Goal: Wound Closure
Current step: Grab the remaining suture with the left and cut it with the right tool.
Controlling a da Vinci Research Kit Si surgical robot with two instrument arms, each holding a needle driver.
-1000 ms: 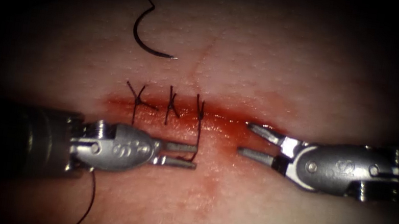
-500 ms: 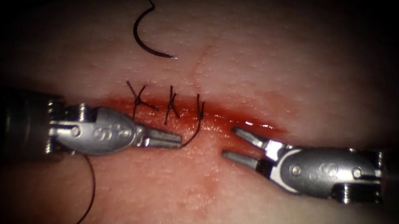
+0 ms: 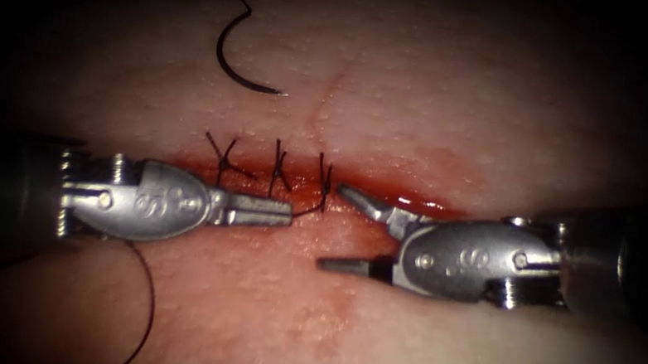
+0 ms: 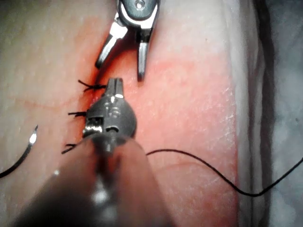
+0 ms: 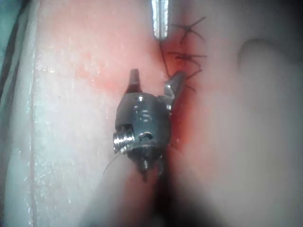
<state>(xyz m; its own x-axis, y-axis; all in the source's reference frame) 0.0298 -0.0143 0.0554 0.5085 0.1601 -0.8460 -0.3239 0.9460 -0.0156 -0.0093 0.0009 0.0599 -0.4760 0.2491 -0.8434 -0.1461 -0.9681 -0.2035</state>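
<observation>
Centrally in the endoscope view, a slab of pale pink pork-belly tissue (image 3: 452,98) carries a horizontal cut (image 3: 356,190) wet with glossy red fluid (image 3: 413,202). Three dark thread stitches (image 3: 275,169) with short cut ends cross the cut at its left part.

From the left edge, the left arm's silver needle-driver tool (image 3: 286,214) lies just below the cut. Its jaws are closed together on the dark thread (image 3: 305,211) that runs up to the rightmost stitch. From the left wrist camera, the same tool (image 4: 115,85) sits with its tip beside the stitches.

From the right edge comes the right arm's silver needle-driver tool (image 3: 338,230). Its jaws are spread wide and hold nothing: the upper jaw lies over the red fluid close to the rightmost stitch, the lower one rests over bare tissue below. The right wrist camera also shows this tool (image 5: 154,81) gaping beside the stitches.

At the upper left of the endoscope view, well apart from both tools, the thin dark curved needle (image 3: 235,66) lies free on the tissue surface, not in it, its bright tip pointing right. A further length of thread (image 3: 148,309) trails down toward the lower left.
</observation>
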